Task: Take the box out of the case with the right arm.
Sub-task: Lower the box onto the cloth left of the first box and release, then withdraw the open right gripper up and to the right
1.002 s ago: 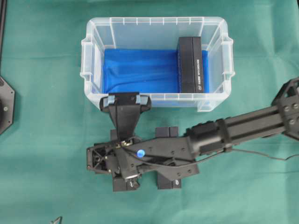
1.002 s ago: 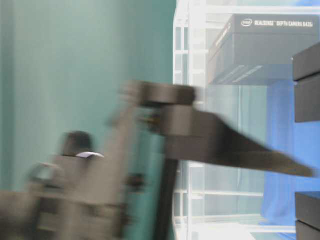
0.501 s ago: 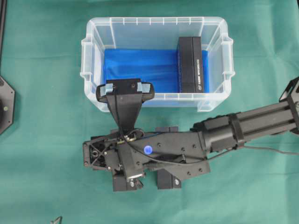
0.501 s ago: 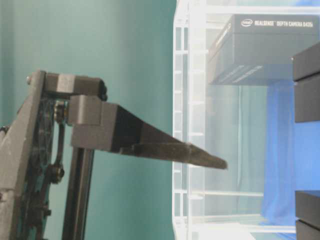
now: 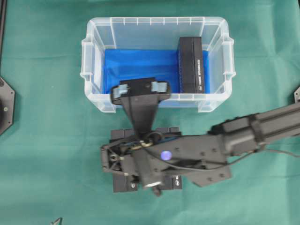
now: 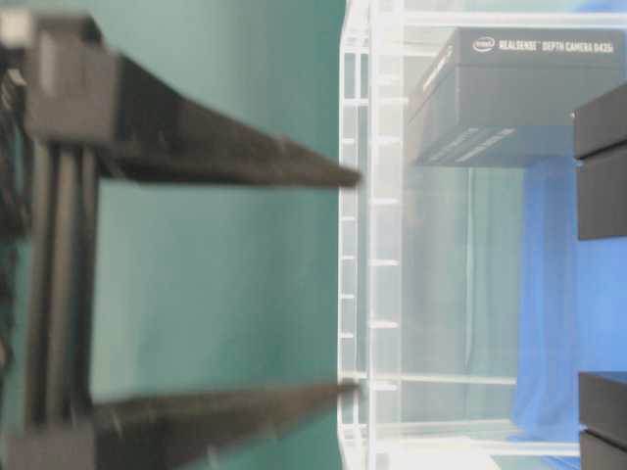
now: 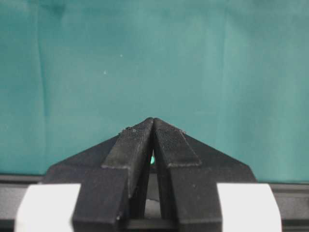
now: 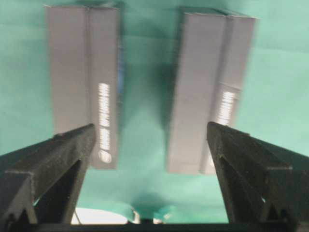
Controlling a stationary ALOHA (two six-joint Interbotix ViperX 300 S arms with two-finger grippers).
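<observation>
Right wrist view only: two boxes (image 8: 84,87) between spread right claw (image 8: 154,145) fingers.

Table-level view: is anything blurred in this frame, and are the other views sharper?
Table-level: the right gripper is smeared by motion, while the case is sharp. Overhead: mild blur on the right arm. Right wrist: two boxes soft, lettering unreadable. Left wrist: crisp.
</observation>
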